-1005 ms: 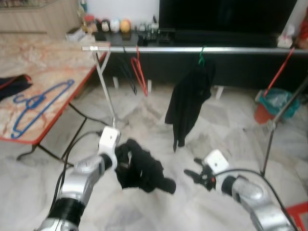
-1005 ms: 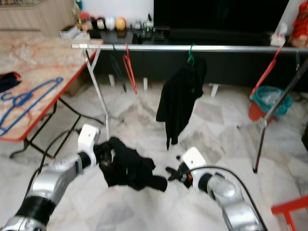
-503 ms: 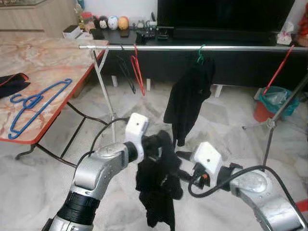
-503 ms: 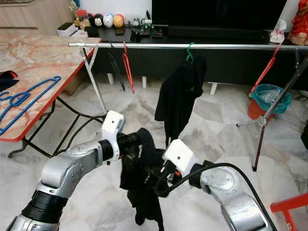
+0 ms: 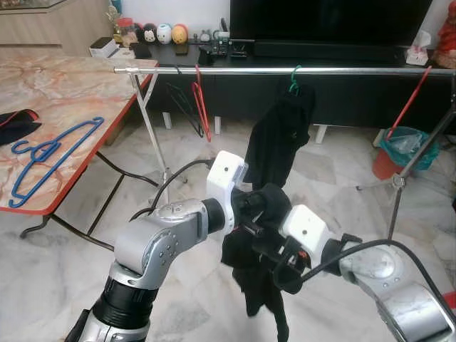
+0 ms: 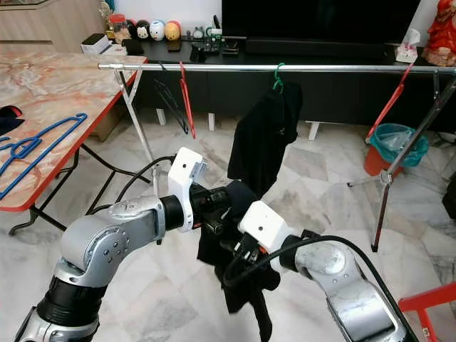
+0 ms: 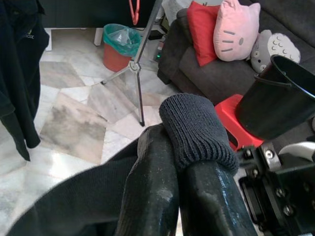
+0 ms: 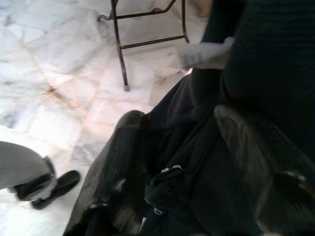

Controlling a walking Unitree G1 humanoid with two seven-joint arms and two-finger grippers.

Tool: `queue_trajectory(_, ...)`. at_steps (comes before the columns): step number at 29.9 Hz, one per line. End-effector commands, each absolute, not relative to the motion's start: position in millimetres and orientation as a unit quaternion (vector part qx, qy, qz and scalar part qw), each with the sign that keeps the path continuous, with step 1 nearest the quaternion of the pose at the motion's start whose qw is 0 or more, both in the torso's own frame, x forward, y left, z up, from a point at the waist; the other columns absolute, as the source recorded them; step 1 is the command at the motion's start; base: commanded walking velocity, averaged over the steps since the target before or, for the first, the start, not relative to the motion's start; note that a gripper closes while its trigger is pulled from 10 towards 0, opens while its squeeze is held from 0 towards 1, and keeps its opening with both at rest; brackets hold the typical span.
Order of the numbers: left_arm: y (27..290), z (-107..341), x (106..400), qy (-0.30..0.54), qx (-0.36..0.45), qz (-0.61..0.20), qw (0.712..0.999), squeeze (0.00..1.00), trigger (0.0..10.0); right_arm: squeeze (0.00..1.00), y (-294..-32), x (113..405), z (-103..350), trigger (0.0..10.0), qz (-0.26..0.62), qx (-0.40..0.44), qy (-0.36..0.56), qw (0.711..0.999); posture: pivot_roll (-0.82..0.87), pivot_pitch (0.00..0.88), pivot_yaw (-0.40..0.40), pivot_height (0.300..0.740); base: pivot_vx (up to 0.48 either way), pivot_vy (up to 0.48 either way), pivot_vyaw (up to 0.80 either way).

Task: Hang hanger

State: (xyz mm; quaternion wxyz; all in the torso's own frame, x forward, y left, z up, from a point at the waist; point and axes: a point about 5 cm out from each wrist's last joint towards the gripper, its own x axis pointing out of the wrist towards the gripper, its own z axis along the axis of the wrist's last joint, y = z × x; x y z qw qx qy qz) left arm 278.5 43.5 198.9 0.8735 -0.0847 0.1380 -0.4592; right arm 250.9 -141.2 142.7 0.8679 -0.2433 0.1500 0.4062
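Note:
A black garment (image 5: 260, 285) hangs in front of me, bunched at its top. My left gripper (image 5: 269, 205) is shut on it; in the left wrist view its fingers (image 7: 152, 167) pinch a ribbed knit cuff (image 7: 197, 128). Just below, my right gripper (image 5: 269, 251) is pushed into the cloth, and its fingers (image 8: 123, 147) stand apart with dark fabric between them. Behind runs a silver clothes rail (image 5: 342, 71). It carries a red hanger (image 5: 201, 107), a black hanger (image 5: 182, 103) and a green hanger (image 5: 295, 77) with a black top (image 5: 281, 135).
A marble table (image 5: 64, 85) on the left holds a blue hanger (image 5: 53, 153) and dark cloth (image 5: 18, 122). The rack's right leg (image 5: 399, 185) stands beside a teal-lined red bin (image 5: 402, 146). A red stool (image 6: 427, 306), a black bucket (image 7: 280, 98) and a sofa (image 7: 211, 73) lie to the right.
Both arms have risen a little, lifting the black garment toward the rail. The right gripper has closed in from the side into the cloth below the left gripper.

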Motion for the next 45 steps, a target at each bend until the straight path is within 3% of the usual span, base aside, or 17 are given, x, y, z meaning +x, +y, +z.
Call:
queue_trajectory(1, 42, 211, 276, 0.120, -0.086, -0.469, 0.871, 0.00, 10.0, 0.00, -144, 255, 148, 10.0, 0.388, -0.253, 0.143, 0.875, -0.03, 0.025, 0.016, 0.740, 0.000, 0.000, 0.00)
queue_trajectory(5, 40, 216, 275, 0.116, -0.090, -0.473, 0.869, 0.00, 10.0, 0.00, -152, 263, 144, 10.0, 0.355, -0.277, 0.152, 0.880, -0.03, 0.025, 0.014, 0.740, 0.000, 0.000, 0.00)
queue_trajectory(7, 39, 216, 274, 0.115, -0.091, -0.474, 0.868, 0.00, 10.0, 0.00, -153, 264, 143, 9.5, 0.350, -0.283, 0.152, 0.880, -0.03, 0.026, 0.013, 0.740, 0.000, 0.000, 0.00)
queue_trajectory(8, 39, 216, 274, 0.116, -0.091, -0.473, 0.868, 0.00, 10.0, 0.00, -152, 265, 145, 7.9, 0.345, -0.281, 0.148, 0.883, -0.03, 0.026, 0.013, 0.740, 0.000, 0.000, 0.00)
queue_trajectory(9, 39, 216, 274, 0.116, -0.091, -0.473, 0.869, 0.00, 10.0, 0.00, -151, 266, 145, 7.9, 0.343, -0.280, 0.146, 0.884, -0.03, 0.026, 0.013, 0.740, 0.000, 0.000, 0.00)
queue_trajectory(10, 39, 216, 273, 0.118, -0.091, -0.473, 0.869, 0.00, 10.0, 0.00, -152, 267, 146, 5.5, 0.338, -0.286, 0.146, 0.885, -0.03, 0.026, 0.013, 0.740, 0.000, 0.000, 0.00)
queue_trajectory(11, 39, 216, 273, 0.118, -0.091, -0.472, 0.869, 0.00, 10.0, 0.00, -152, 267, 146, 4.0, 0.336, -0.287, 0.146, 0.885, -0.03, 0.027, 0.013, 0.740, 0.000, 0.000, 0.00)
queue_trajectory(12, 39, 216, 273, 0.119, -0.092, -0.472, 0.868, 0.00, 10.0, 0.00, -153, 268, 146, 3.1, 0.334, -0.288, 0.145, 0.886, -0.03, 0.027, 0.013, 0.740, 0.000, 0.000, 0.00)
queue_trajectory(13, 39, 216, 273, 0.119, -0.092, -0.472, 0.868, 0.00, 10.0, 0.00, -153, 269, 146, 0.7, 0.333, -0.288, 0.145, 0.886, -0.03, 0.027, 0.013, 0.740, 0.000, 0.000, 0.00)
queue_trajectory(14, 39, 216, 273, 0.119, -0.092, -0.472, 0.868, 0.00, 10.0, 0.00, -153, 269, 146, 0.0, 0.332, -0.288, 0.145, 0.886, -0.03, 0.027, 0.013, 0.740, 0.000, 0.000, 0.00)
queue_trajectory(45, 37, 215, 273, 0.122, -0.091, -0.473, 0.868, 0.00, 10.0, 0.00, -154, 270, 149, 0.0, 0.339, -0.273, 0.139, 0.890, -0.03, 0.024, 0.005, 0.740, 0.000, 0.000, 0.00)
